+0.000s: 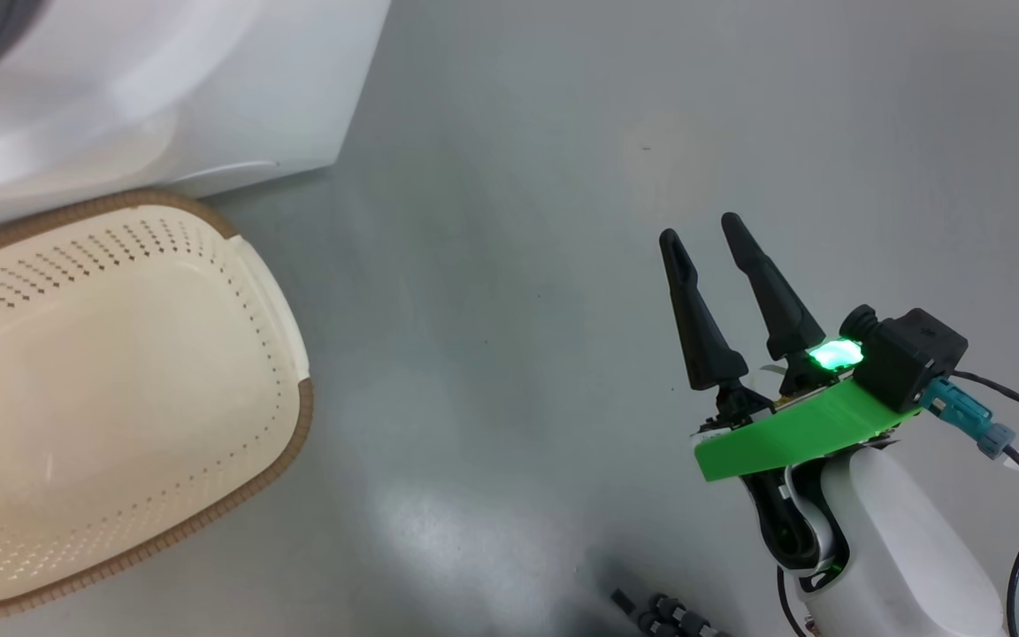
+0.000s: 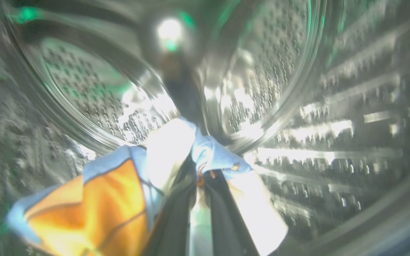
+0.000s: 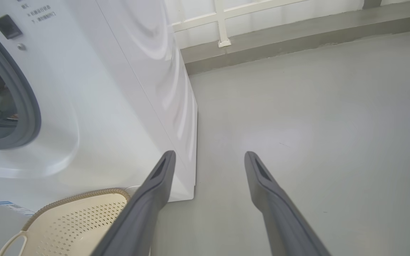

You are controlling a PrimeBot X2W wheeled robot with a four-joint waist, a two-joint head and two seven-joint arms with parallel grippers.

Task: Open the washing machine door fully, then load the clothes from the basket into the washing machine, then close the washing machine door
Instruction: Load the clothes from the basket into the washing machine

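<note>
Inside the drum (image 2: 333, 124) of the washer (image 1: 164, 88), the clothes (image 2: 119, 199) are clamped between the closed fingers of the left gripper (image 2: 199, 174). The right gripper (image 1: 701, 230) is held spread apart with nothing in it, above the floor (image 1: 518, 265) beside the washer. The basket (image 1: 302, 433) is set just before the washer.

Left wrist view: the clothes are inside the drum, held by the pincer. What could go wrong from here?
1. The clothes drape around the left pincer, so on release they might cling to it and get dragged back out with the arm.
2. This view is blurred, which makes the gap to the steel drum wall hard to judge. A bump against it seems possible.
</note>
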